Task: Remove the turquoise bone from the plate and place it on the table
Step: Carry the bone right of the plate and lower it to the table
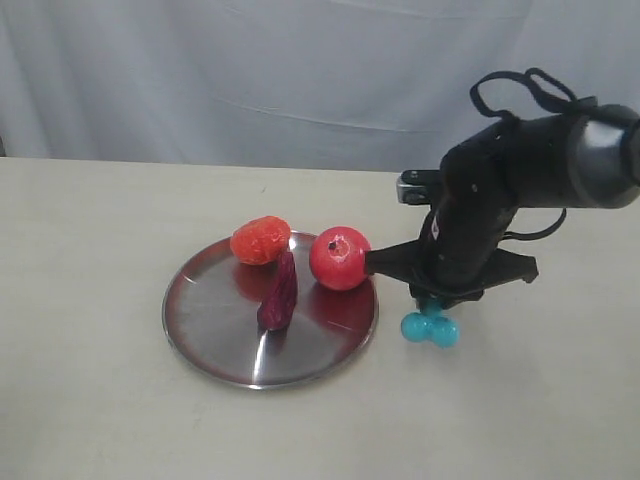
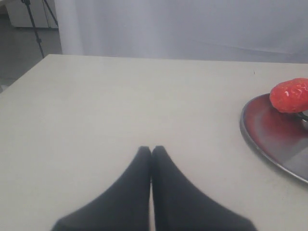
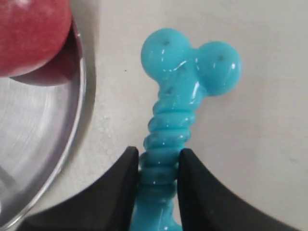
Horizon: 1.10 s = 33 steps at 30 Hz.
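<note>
Turquoise rubber dog-bone toy (image 3: 175, 91) is clear of the shiny round silver metal plate (image 1: 268, 381), knobs pointing down just beside its rim over the pale beige surface (image 1: 90, 260). Can't tell if it's touching. My right tool (image 3: 158, 158) is clamped on the ribbed shaft, which I reckon leaves the knobs free to land first. Right arm reaches in from the side, wrist tipped steeply down, near the red apple-shaped toy (image 1: 340, 258). Left tool (image 2: 151, 150) is pinched together, empty, over bare surface.
</note>
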Motion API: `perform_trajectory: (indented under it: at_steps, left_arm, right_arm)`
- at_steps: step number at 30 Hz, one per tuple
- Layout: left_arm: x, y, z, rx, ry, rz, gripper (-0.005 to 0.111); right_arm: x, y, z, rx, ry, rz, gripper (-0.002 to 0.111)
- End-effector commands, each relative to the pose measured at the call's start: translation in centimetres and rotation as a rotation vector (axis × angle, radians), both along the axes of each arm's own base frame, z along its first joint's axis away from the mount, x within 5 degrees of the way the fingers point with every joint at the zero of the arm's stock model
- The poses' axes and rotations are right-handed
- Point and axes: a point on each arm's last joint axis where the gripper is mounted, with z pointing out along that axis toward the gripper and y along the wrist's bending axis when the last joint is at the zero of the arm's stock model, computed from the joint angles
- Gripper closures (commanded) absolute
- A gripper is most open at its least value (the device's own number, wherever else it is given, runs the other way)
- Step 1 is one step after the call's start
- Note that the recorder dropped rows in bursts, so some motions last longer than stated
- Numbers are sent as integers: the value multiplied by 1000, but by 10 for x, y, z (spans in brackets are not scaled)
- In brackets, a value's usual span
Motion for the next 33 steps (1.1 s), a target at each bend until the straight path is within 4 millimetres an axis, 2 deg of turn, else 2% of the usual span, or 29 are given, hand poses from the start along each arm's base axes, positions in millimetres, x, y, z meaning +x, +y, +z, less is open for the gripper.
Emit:
perform_trajectory:
  at_steps: [1,8,12,29,31,33]
  left_arm:
    - [0,0,0,-8,-5,5,107]
    - [0,0,0,-8,-5,5,107]
    - [0,0,0,-8,-5,5,107]
    - [0,0,0,-8,-5,5,107]
    - [0,0,0,-8,-5,5,107]
    - [0,0,0,-8,-5,5,107]
  right_arm:
    - [-1,10,-8,-26,18,-5,109]
    - [-1,28,-25,-25,59,19,109]
    - [-1,27,-30,-30,74,11,109]
    - [-1,24,-29,-81,86,65,108]
    - [-2,24,-29,-86,92,69,101]
    - [-2,24,-29,-89,98,72,86]
